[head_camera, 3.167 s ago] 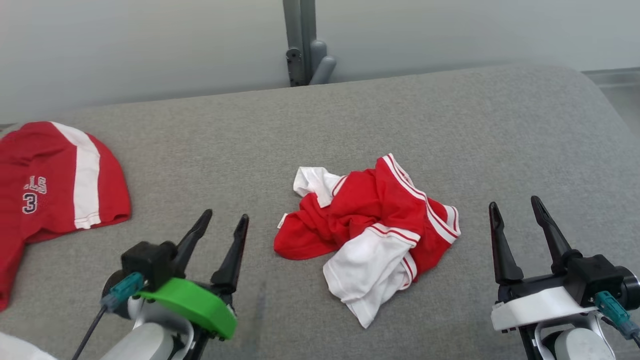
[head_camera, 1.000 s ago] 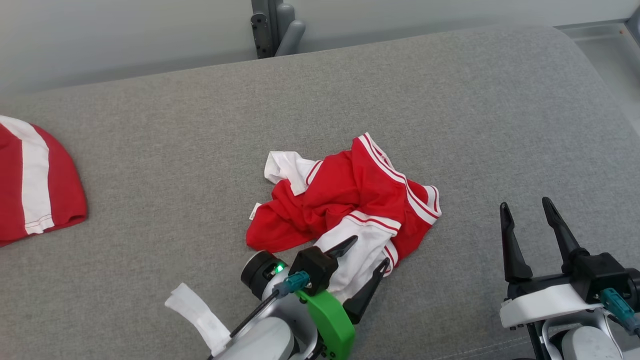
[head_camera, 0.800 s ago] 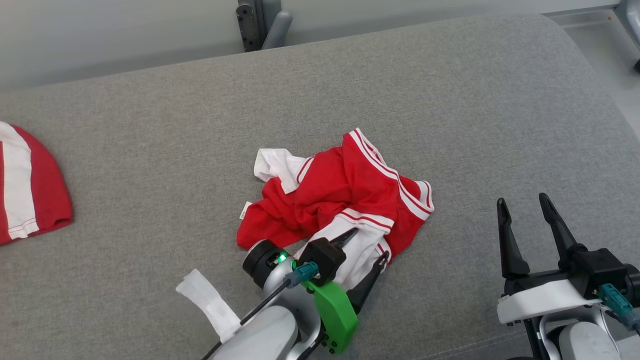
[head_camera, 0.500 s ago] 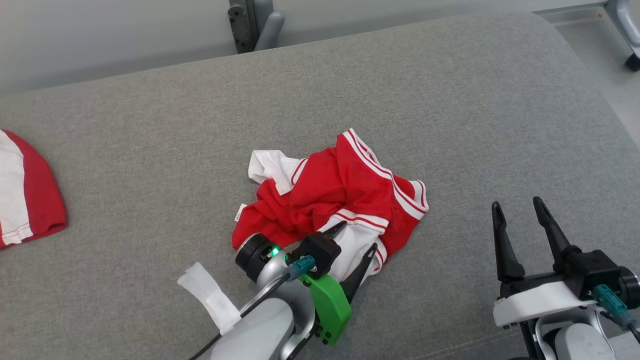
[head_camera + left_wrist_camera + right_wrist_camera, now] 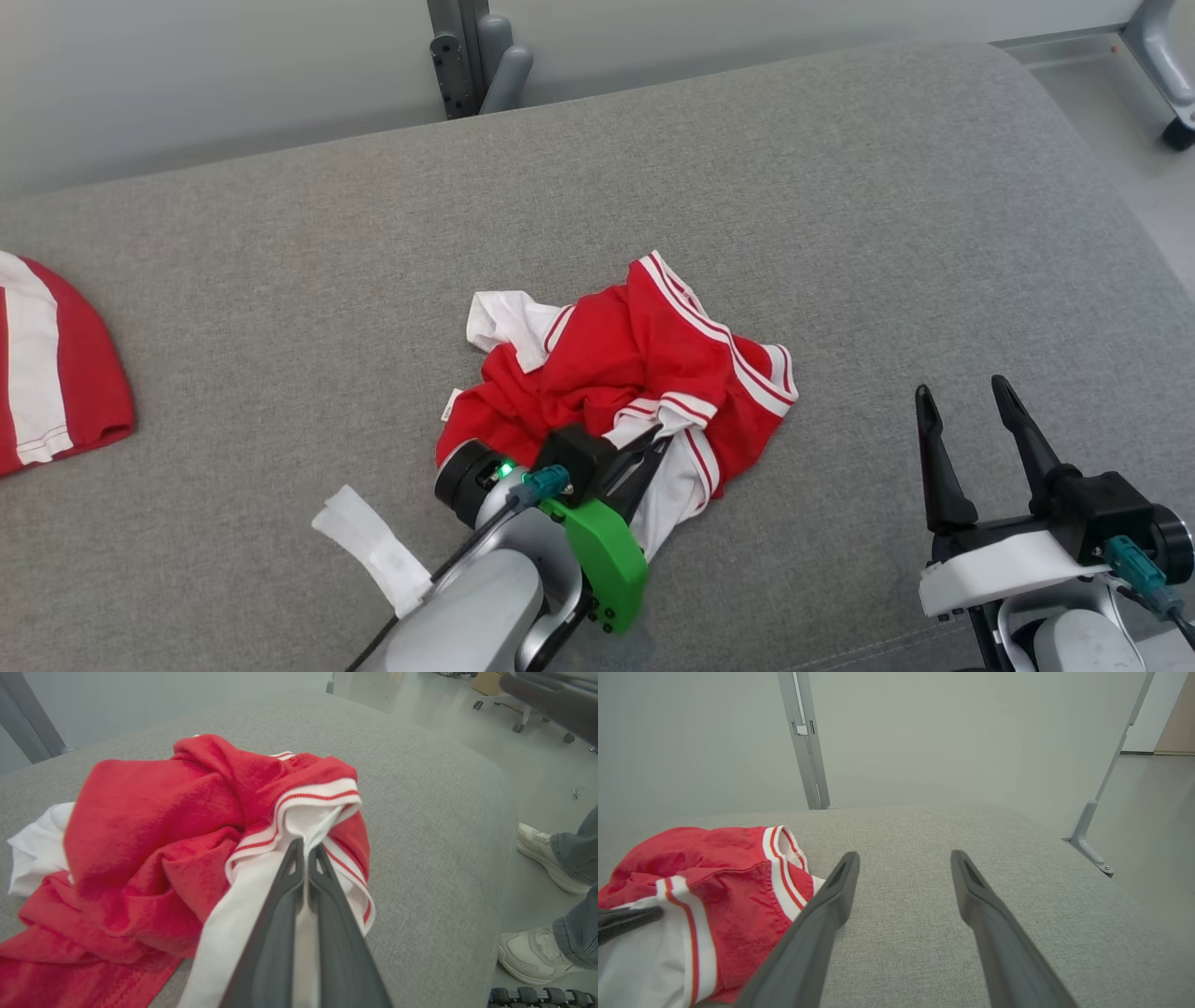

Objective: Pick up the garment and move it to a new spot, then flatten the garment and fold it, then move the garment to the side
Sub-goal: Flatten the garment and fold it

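Note:
The garment is a crumpled red and white shirt with striped cuffs, lying in the middle of the grey padded table. My left gripper is shut on a white sleeve at the garment's near edge. In the left wrist view the two dark fingers press together, with white cloth of the garment bunched at the left gripper's tips. My right gripper stands open at the lower right, apart from the garment, nothing between its fingers. The right wrist view shows the right gripper open over bare table and the garment to its left.
A second red and white shirt lies at the table's far left edge. A grey post rises behind the table. A person's white shoes stand on the floor past the table's end, with a chair base nearby.
My left gripper moved across to the garment's near edge and has shut on its white sleeve, bunching the cloth. The right gripper stayed open in place. The camera shifted.

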`<state>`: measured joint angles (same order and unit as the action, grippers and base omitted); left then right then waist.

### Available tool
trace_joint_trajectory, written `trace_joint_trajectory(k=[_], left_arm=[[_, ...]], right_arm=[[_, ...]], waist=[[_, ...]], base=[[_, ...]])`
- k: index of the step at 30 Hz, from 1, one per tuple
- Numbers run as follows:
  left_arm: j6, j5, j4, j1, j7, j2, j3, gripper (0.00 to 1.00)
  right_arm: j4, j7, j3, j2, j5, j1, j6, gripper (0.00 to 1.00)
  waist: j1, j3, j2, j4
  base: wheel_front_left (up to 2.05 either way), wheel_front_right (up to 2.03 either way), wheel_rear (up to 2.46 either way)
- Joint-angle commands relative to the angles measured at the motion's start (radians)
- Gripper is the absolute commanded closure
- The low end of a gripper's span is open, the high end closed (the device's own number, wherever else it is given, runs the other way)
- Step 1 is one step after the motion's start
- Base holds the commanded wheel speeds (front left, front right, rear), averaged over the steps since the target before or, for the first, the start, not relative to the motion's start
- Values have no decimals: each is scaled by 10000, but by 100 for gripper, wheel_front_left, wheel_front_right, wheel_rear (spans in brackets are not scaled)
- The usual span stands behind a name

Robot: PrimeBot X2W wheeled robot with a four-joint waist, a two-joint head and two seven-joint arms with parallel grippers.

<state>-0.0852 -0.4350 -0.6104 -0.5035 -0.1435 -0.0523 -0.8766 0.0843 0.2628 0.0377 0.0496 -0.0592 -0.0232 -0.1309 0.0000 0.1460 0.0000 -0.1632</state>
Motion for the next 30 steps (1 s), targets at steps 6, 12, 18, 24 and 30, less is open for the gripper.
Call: trace_joint_trajectory(k=[6,12,18,24,30], left_arm=[[-180,-1613,780,96,513,7,649,100],[-115,-2735,1773,-238,1154,-167,1460,100],[183,-3148,2647,-863,1590,-499,2162,100],[364,-3011,3158,-2145,2088,-638,2451,100],[584,-3384,2657,-3427,2565,-208,2453,100]], right_arm=[[43,32,113,15,-90,189,3,0],[108,32,116,12,-109,224,3,0],[146,32,59,15,-78,103,3,0],[197,32,-77,15,-36,-40,3,0],[243,32,-332,15,-130,-286,3,0]], waist=[[0,-98,0,105],[0,-161,0,241],[0,-182,0,353],[0,-92,0,424],[0,182,0,245]], base=[[0,0,0],[0,0,0],[0,0,0],[0,0,0],[0,0,0]])
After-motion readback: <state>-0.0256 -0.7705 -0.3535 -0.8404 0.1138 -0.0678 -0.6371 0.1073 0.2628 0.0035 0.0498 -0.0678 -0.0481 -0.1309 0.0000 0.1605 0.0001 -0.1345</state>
